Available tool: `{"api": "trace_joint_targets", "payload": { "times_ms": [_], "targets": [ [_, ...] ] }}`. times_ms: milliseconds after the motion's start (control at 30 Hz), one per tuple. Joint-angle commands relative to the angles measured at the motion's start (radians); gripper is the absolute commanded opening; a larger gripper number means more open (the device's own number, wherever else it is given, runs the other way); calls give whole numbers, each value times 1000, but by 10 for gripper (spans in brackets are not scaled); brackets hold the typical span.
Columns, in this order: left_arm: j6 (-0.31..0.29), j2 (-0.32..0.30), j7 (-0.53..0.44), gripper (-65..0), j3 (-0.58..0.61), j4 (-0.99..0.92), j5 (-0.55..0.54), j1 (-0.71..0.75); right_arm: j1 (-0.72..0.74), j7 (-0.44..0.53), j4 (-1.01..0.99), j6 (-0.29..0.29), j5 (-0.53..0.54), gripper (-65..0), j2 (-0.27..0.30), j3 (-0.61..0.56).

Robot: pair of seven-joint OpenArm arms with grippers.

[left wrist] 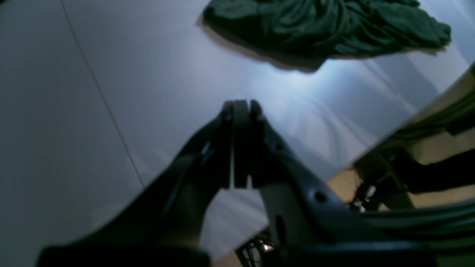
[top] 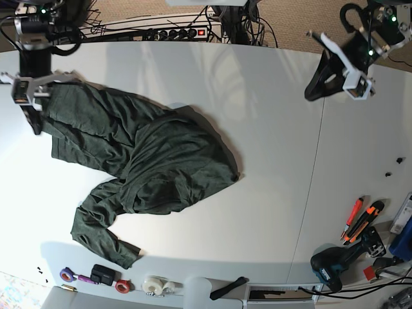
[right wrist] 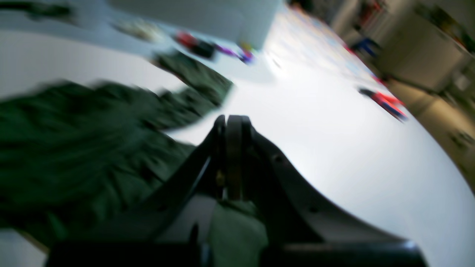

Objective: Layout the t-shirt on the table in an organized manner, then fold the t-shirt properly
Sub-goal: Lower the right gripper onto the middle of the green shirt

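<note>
T-shirt (top: pixel 148 167) lies crumpled on the left half of the surface (top: pixel 270 161), one sleeve trailing toward the near edge. Right gripper (top: pixel 32 119) hangs closed over its far-left edge, apparently holding nothing. Left gripper (top: pixel 313 90) closed, empty, well apart. Still layout step; next: open, pinch shoulders, spread flat.
</note>
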Motion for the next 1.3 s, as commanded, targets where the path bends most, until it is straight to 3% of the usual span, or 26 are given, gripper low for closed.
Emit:
{"api": "trace_joint_targets", "payload": {
  "times_ms": [0,67,200,333,433,600,733,833,933,1200,1267],
  "targets": [
    [-3,-10,-16,-650,2,15,-8,-6,17,20,13,19,3,-650,-3,-10],
    [-3,-10,-14,-650,22,13,23,-24,52,13,13,55,0,-650,-21,-65],
    [37,-9,-14,-553,92,-10,78,-44,106,-14,5,83,-132,-650,-46,-262],
    [84,8,-14,-529,169,-41,122,-53,173,11,-92,56,-252,-372,-61,-489],
    [80,24,-14,-529,204,-47,157,-58,248,13,-220,-14,-340,-336,-110,-615],
    [80,23,-14,-529,217,-47,160,-58,415,-42,-462,-35,-364,-283,-209,-716],
    [80,23,-14,-529,217,-47,209,-58,547,-90,-611,-78,-317,-280,-305,-730],
    [81,24,-14,-529,217,-47,227,-58,631,-155,-688,-192,-273,-280,-310,-756],
    [81,23,-14,-529,217,-47,229,-58,678,-206,-759,-246,-302,-280,-310,-758],
    [80,23,-22,-529,217,-47,229,-64,697,-253,-901,-233,-304,-284,-309,-759],
    [80,23,-21,-529,217,-47,229,-63,696,-255,-907,-199,-304,-374,-309,-759]
  ]
}}
